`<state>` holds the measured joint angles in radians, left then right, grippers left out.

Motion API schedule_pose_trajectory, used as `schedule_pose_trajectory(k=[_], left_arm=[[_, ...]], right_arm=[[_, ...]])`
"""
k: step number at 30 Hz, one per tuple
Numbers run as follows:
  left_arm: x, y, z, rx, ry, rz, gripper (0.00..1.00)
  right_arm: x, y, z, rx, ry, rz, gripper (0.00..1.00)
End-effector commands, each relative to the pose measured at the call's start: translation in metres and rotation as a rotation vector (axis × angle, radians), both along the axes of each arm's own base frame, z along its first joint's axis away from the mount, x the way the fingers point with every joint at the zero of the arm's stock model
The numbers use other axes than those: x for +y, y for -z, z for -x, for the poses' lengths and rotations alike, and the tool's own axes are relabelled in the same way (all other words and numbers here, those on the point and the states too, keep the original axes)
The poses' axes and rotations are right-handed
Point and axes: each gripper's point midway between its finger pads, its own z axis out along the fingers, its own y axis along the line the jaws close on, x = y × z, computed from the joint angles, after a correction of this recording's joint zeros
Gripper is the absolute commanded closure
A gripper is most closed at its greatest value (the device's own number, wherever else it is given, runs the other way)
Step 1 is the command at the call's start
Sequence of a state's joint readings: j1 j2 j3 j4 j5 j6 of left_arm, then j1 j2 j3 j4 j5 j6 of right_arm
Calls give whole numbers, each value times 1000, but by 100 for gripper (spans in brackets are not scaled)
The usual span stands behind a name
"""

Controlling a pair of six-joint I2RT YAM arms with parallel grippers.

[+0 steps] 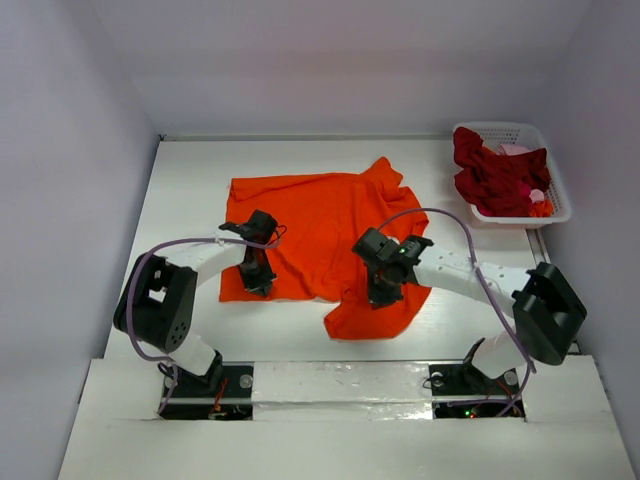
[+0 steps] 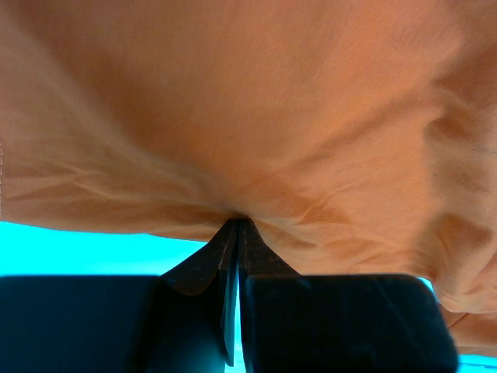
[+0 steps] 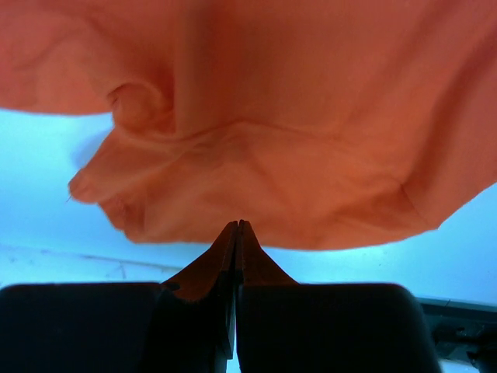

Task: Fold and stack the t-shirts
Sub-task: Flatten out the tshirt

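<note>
The bright orange t-shirt [image 1: 320, 225] lies spread on the white table, with its near right part bunched toward the front edge. My left gripper [image 1: 258, 284] is at the shirt's near left hem. In the left wrist view its jaws [image 2: 237, 223] are shut on a puckered pinch of the orange cloth [image 2: 256, 116]. My right gripper [image 1: 384, 292] is over the shirt's near right part. In the right wrist view it [image 3: 237, 224] is shut above the edge of the orange cloth [image 3: 295, 155], which lies on the table. A dark red shirt [image 1: 493, 176] and a pale pink one [image 1: 516, 150] lie in the basket.
The white lattice basket [image 1: 556, 192] stands at the far right against the wall. Grey walls close in the table on the left, back and right. Purple cables loop over both arms. Bare white table [image 1: 190, 170] lies left of the shirt.
</note>
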<state>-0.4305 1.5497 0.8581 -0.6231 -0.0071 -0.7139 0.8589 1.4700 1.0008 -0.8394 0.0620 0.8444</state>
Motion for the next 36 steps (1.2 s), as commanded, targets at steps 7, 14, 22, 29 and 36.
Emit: schedule_pose_trajectory(k=[7, 14, 22, 29, 36], left_arm=[[-4, -1, -6, -10, 17, 6, 100], [-6, -8, -11, -22, 29, 9, 100], [-14, -16, -14, -23, 40, 47, 100], [-13, -14, -13, -21, 43, 47, 100], [-13, -13, -12, -21, 45, 48, 100]], right_arm=[[-12, 23, 3, 7, -12, 76, 100], [-13, 38, 18, 67, 7, 54, 100], [-29, 50, 42, 125, 23, 54, 100], [-39, 50, 50, 135, 31, 63, 100], [-48, 49, 74, 182, 55, 15, 100]])
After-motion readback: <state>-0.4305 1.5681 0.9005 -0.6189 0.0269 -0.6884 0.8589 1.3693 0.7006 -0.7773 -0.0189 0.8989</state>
